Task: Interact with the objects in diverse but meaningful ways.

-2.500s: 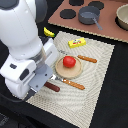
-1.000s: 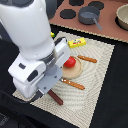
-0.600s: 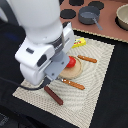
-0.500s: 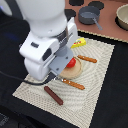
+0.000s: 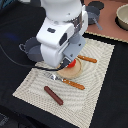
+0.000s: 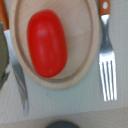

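Observation:
A red tomato (image 6: 47, 42) lies on a round wooden plate (image 6: 85, 60); in the exterior view only its edge (image 5: 75, 63) shows under the arm. My gripper (image 5: 64, 64) hangs directly above the tomato, its grey plate visible below the white hand, and its fingers cannot be clearly made out. A brown sausage (image 5: 53, 95) lies on the mat near the front. A grey two-handled pot (image 5: 29, 48) stands at the exterior view's left, behind the arm. The banana and the yellow packet are hidden or out of view.
A fork with an orange handle (image 5: 67, 81) (image 6: 107, 65) lies beside the plate, and a knife (image 5: 87, 59) (image 6: 20, 85) on its other side. All rest on a beige placemat (image 5: 100, 95). A bowl (image 5: 122, 17) and a brown tray (image 5: 107, 15) stand at the back right.
The arm has swung from the exterior view's left over the placemat and risen above the plate, covering most of the tomato and the yellow items behind it.

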Tool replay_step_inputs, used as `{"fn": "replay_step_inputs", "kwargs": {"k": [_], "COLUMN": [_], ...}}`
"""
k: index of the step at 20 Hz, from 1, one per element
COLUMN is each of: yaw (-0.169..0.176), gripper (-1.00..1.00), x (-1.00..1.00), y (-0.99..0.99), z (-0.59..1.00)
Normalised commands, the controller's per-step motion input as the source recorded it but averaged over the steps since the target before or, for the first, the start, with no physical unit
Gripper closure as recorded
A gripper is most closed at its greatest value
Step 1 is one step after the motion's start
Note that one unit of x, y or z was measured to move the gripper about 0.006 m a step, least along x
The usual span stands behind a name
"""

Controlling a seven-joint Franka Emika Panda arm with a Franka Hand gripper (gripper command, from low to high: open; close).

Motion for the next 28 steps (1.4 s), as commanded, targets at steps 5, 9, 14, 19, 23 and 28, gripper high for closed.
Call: {"fn": "replay_step_inputs", "kwargs": {"k": [5, 9, 14, 19, 23, 28], "yaw": [0.049, 0.065, 0.058, 0.055, 0.055, 0.053], "gripper": [-1.0, -1.0, -1.0, -1.0, -1.0, -1.0], "x": [0.05, 0.0, 0.0, 0.0, 0.0, 0.03], "y": [0.33, 0.24, 0.14, 0.1, 0.12, 0.12], "z": [-0.01, -0.1, -0.16, -0.2, -0.17, -0.15]}}
